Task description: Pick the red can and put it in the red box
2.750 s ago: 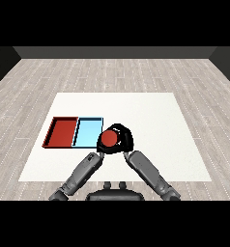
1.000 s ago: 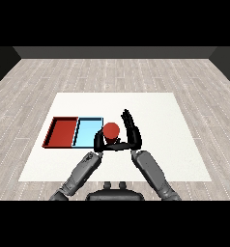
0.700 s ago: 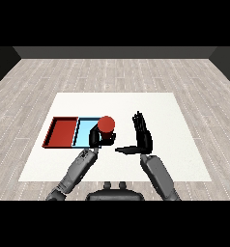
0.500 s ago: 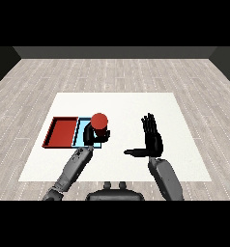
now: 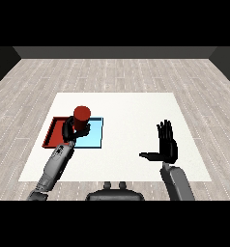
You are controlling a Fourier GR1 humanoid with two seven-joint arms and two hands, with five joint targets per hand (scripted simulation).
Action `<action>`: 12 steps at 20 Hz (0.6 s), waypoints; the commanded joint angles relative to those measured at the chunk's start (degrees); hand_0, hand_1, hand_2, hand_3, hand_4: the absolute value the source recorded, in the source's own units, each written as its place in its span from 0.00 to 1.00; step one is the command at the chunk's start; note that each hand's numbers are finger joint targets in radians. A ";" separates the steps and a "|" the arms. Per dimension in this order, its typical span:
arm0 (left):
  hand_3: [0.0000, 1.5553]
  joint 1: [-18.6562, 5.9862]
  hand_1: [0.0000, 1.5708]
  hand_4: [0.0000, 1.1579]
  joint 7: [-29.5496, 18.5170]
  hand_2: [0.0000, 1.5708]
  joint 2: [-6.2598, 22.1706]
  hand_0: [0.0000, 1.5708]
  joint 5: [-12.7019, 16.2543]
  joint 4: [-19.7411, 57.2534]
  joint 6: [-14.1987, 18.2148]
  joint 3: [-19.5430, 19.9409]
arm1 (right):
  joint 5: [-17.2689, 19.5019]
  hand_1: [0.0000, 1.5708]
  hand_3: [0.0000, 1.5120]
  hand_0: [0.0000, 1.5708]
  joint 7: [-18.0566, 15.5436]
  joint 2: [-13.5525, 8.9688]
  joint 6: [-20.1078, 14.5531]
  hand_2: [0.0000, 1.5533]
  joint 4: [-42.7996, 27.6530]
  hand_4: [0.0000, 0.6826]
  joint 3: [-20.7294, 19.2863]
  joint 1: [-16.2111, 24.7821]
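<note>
My left hand (image 5: pixel 71 131) is curled round the red can (image 5: pixel 81 118) and holds it upright above the seam between the two trays. The red tray (image 5: pixel 52 132) lies at the left of the table, with the light blue tray (image 5: pixel 95 136) touching its right side. The can's lower part is hidden by my fingers. My right hand (image 5: pixel 167 146) hovers over the right part of the table, fingers straight and thumb spread, holding nothing.
The white table (image 5: pixel 126 106) stretches out behind and to the right of the trays. A grey wooden floor surrounds it. My left forearm (image 5: pixel 54 166) rises from the lower left toward the trays.
The left hand has carried the red can leftward, from over the blue tray toward the red tray. The right hand has let go of the can and drawn away to the right, fingers opened.
</note>
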 commanded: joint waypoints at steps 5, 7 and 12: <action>0.96 -4.82 1.00 0.96 10.79 0.99 12.31 1.00 -4.43 13.62 -1.98 4.49 | -0.84 0.00 0.00 0.00 -3.52 0.77 2.79 0.00 3.86 0.00 -1.27 2.41; 0.97 -4.27 1.00 0.93 7.04 0.99 12.50 1.00 -5.29 23.08 -3.67 5.10 | -0.80 0.00 0.00 0.00 -3.26 1.16 2.25 0.00 8.29 0.00 -2.34 -0.05; 0.92 -6.27 1.00 0.88 7.98 0.97 13.12 1.00 -7.78 39.78 -6.23 4.80 | -1.68 0.00 0.00 0.00 -2.81 -0.60 3.13 0.00 7.90 0.00 -4.88 -0.68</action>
